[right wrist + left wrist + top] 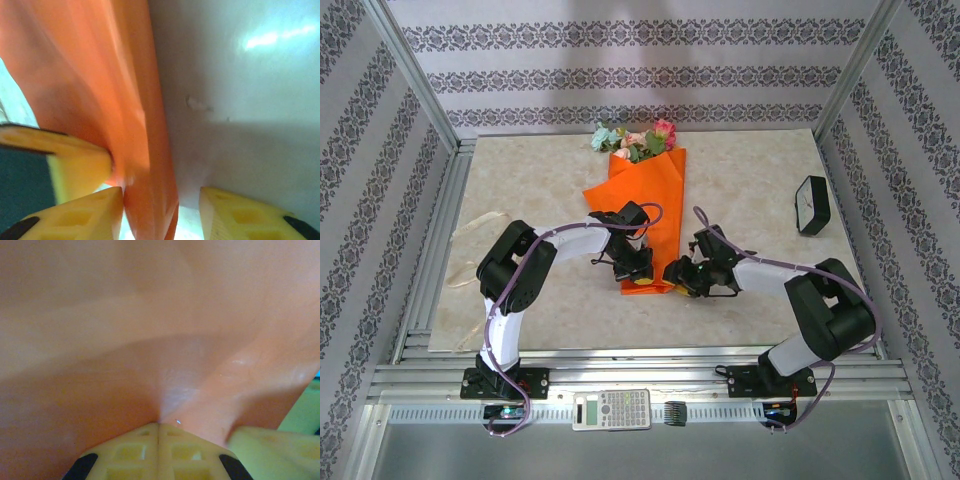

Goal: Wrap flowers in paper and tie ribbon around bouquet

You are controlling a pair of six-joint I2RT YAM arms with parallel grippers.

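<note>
The wrapping looks mostly done. The flowers [635, 138] sit inside the orange paper [658, 205], which is folded round them into a long cone. The blooms poke out of its wide far end, and the narrow end points back toward the arms. The bouquet [650, 190] lies flat in the middle of the table [750, 180].

Both grippers are at the narrow near end of the cone. The left gripper [159, 427] has its fingers pressed together, pinching a fold of paper that puckers just above the tips. The right gripper [160, 200] straddles the folded edge of the paper. Its fingers stand apart, one against the sheet and the other with a gap of bare table showing beside it. That view is blurred, so I take it as not clamped rather than being sure.

The tie is what is left to do. The ribbon [470, 230] lies loose at the left edge of the table, well apart from the bouquet, and neither gripper is touching it. My judgement is that the fold at the stem end is being settled and held. After that, one gripper has to let go and fetch the ribbon while the other keeps the cone from springing open.
</note>
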